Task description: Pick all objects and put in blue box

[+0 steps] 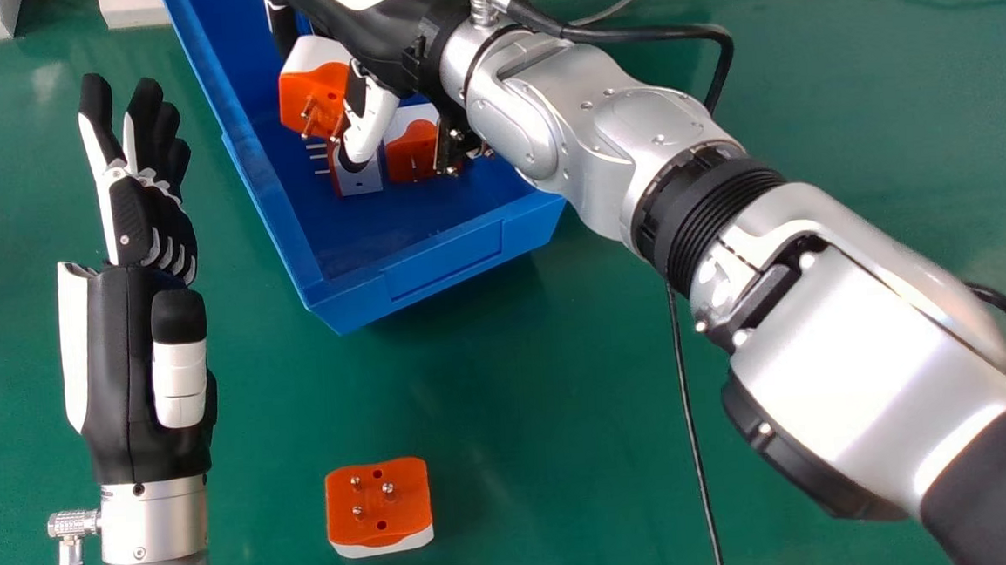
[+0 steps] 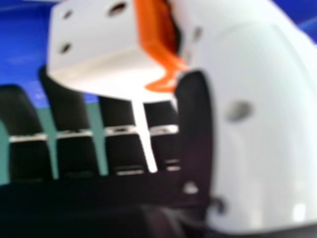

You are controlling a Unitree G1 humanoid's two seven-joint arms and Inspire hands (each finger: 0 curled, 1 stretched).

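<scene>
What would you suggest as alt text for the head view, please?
The robot's right hand holds an orange-and-white plug adapter over a blue box with more adapters inside. One loose adapter lies prongs up on the green table in front of the box; the open left hand is at the view's left.

Robot arms, silver and black.
Rounded silver housings bear small screws; black cables and ribbed black collar.
</scene>
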